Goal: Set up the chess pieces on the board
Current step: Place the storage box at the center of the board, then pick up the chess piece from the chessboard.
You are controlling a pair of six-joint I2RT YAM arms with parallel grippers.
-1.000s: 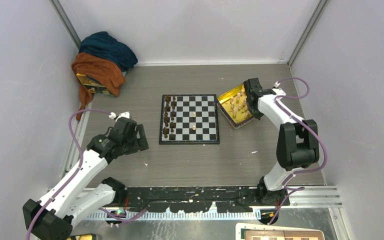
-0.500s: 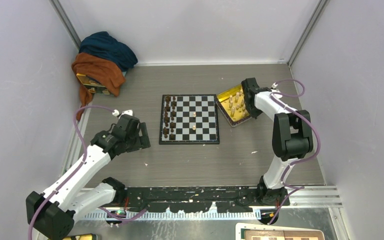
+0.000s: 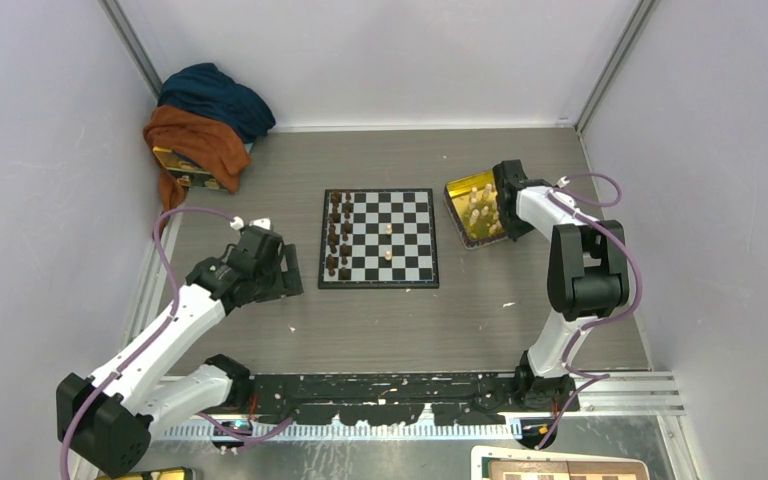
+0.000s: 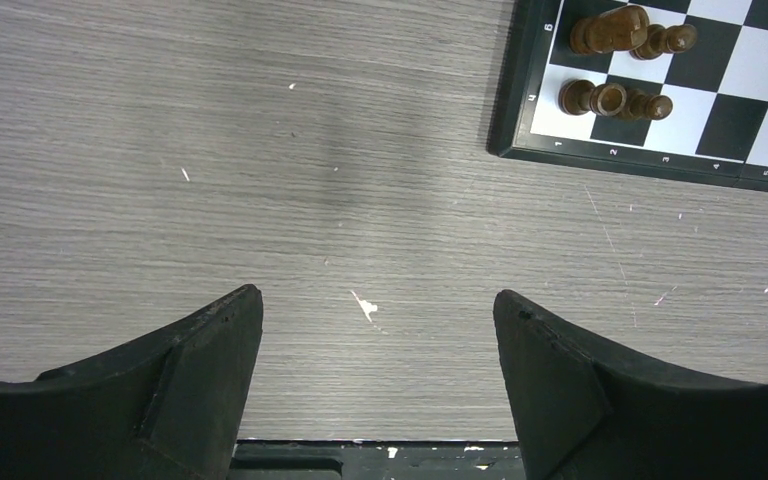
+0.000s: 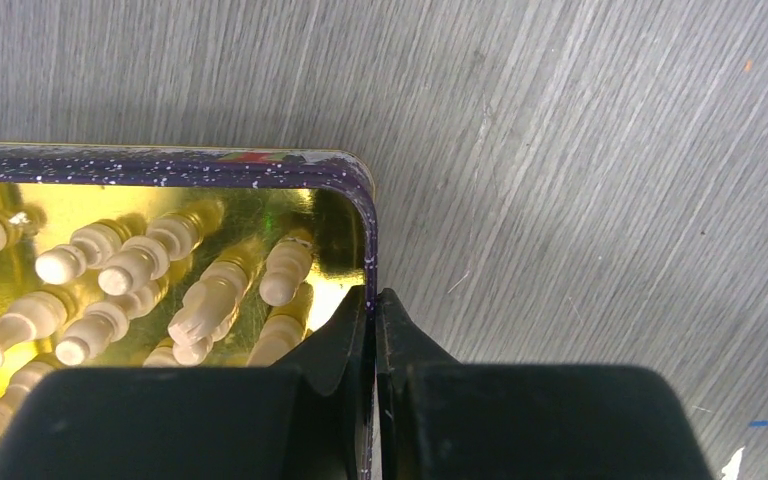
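Observation:
The board [image 3: 378, 284] lies mid-table with dark brown pieces [image 3: 335, 235] along its left columns and two light-tan chess pieces [image 3: 388, 229] on its middle squares. Several more tan chess pieces [image 5: 210, 290] lie in the shiny yellow tray [image 5: 160, 165] just right of the board. My right gripper [image 5: 372, 300] is shut on the tray's right rim, pinching the thin wall. My left gripper [image 4: 378, 305] hovers over bare table left of the board's near-left corner [image 4: 505, 100], open, with nothing between its fingers.
A heap of blue and orange cloth [image 3: 205, 115] covers a yellow box [image 3: 175, 165] in the far-left corner. Grey walls close in both sides and the back. White flecks dot the wooden tabletop.
The right gripper has swung the tray round so it sits squarer to the board. The left arm has barely moved and its jaws have stayed open.

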